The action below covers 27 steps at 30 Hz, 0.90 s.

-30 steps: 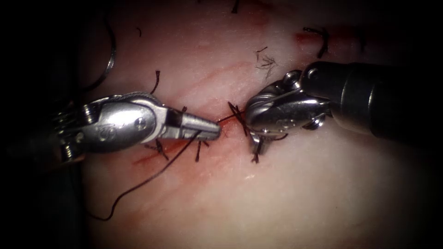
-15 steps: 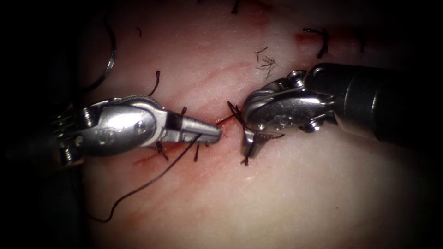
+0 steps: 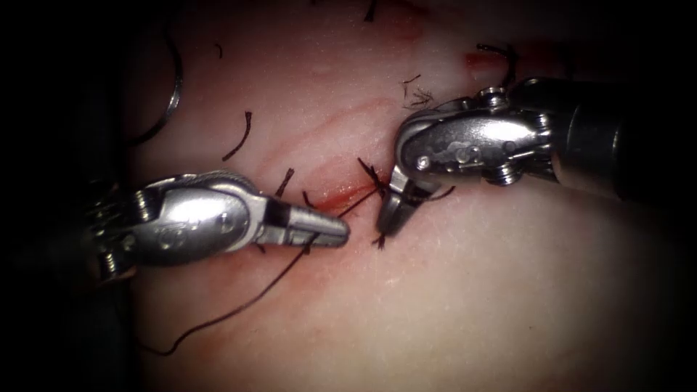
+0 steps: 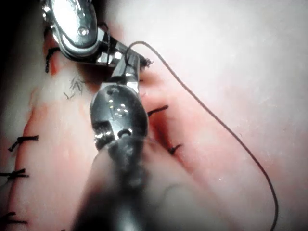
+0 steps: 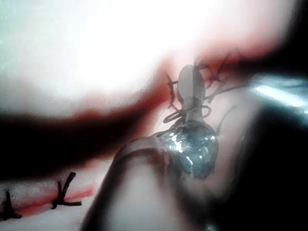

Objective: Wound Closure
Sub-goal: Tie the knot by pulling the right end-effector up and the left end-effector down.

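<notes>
On the tissue, the cut runs as a red line between the two tools. My left tool lies left of it, shut on the dark thread, which goes from the jaws up to a knot and trails down-left. My right tool points down beside the knot, shut on a short thread end. The curved needle lies free on the tissue far to the left, held by neither tool. In the left wrist view the left tool grips the thread. The right wrist view has thread wound around the right tool.
Tied stitches with cut thread ends cross the cut by the left tool, and more stitches sit along another cut. Red fluid stains the tissue. The right tool appears close to the left tool's jaws.
The left tool has dropped lower with its thread. The right tool has lifted and swung its jaws down and leftward, so the thread between tools and knot is drawn tighter.
</notes>
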Each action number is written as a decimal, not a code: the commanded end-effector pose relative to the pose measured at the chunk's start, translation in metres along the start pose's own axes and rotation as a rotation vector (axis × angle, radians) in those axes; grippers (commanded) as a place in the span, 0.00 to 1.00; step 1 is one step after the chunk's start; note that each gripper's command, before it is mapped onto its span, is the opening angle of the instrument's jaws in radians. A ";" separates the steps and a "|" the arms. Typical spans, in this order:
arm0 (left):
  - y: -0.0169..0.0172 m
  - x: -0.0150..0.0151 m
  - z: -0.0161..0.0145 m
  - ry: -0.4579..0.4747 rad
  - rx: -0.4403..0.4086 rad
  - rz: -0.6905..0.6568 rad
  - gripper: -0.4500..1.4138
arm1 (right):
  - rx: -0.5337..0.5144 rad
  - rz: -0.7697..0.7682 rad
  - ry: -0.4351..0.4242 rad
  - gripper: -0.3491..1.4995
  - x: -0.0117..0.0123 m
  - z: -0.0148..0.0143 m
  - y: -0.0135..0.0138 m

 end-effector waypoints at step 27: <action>0.0088 0.0084 0.0126 0.024 -0.130 -0.110 0.05 | -0.236 0.243 0.200 0.00 -0.0048 -0.0044 0.0037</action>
